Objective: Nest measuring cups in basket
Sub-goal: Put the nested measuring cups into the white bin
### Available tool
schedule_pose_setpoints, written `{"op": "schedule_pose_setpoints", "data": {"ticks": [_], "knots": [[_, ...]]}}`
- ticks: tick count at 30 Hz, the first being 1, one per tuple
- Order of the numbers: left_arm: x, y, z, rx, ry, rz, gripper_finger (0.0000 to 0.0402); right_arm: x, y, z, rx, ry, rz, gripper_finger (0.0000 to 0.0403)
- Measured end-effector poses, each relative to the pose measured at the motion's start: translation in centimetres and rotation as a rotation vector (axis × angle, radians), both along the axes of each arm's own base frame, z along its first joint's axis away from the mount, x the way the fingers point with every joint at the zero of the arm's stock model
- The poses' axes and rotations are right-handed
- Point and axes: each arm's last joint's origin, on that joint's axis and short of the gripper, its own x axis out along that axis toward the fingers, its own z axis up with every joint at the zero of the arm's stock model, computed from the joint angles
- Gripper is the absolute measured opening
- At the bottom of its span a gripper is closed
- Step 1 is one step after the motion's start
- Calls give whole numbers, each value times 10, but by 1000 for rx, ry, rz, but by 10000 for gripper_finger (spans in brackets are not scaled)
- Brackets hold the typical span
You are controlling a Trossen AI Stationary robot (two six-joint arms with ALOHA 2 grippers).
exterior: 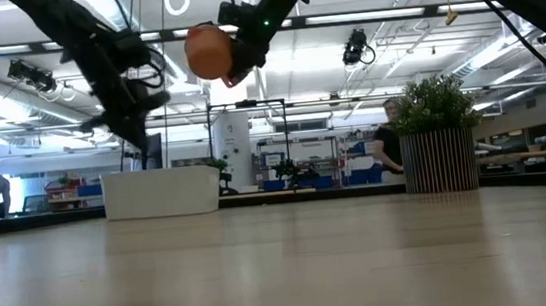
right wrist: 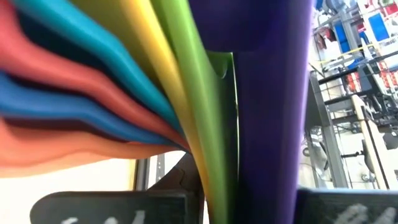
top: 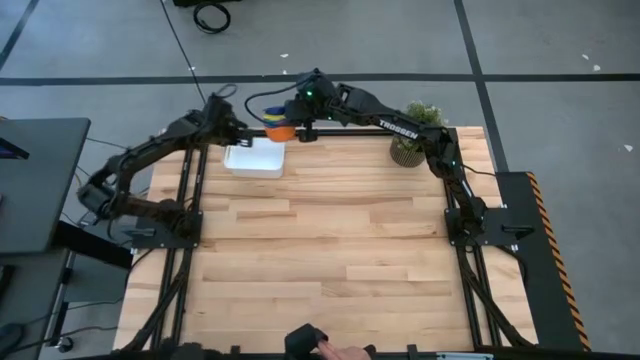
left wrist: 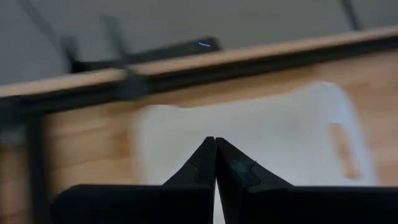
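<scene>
Held aloft near the top centre of the high view: the stack of measuring cups (top: pixel 279 128), nested already, clamped by their fanned handles (right wrist: pixel 124 93) in the right gripper (top: pixel 297 118). Seen in the low view as an orange round bottom (exterior: pixel 207 52), well above the table (top: pixel 330 250) and up and to the right of the basket (exterior: pixel 161 192). Basket (top: pixel 255 158) just below and left of the stack in the high view, not yet under it. Left gripper (left wrist: pixel 215 163) pressed together, empty, hovering over the basket's upper left edge. Best done by carrying the stack squarely over the basket's middle, lowering it close to the floor of the bin, then releasing, keeping clear of the left arm.
</scene>
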Motion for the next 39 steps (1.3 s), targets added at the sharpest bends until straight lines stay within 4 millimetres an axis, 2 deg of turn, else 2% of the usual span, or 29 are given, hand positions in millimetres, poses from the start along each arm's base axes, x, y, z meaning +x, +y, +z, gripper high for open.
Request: {"op": "schedule_pose_setpoints", "data": {"ticks": [4, 7, 17, 29, 33, 39], "knots": [[-23, -8, 6, -14, 111, 93, 14, 4, 7, 1, 18, -17, 50, 51], [-27, -9, 4, -44, 145, 84, 14, 6, 10, 1, 26, -32, 65, 51], [-20, 0, -20, -149, 225, 93, 14, 11, 21, 0, 29, -32, 93, 51], [-13, 12, -51, -255, 297, 94, 14, 12, 22, -1, 35, -31, 115, 51], [-8, 13, -56, -294, 249, 52, 14, 11, 22, -2, 40, -18, 116, 51], [9, 11, -54, -231, 202, -14, 14, 11, 22, -3, 45, -9, 117, 52]]}}
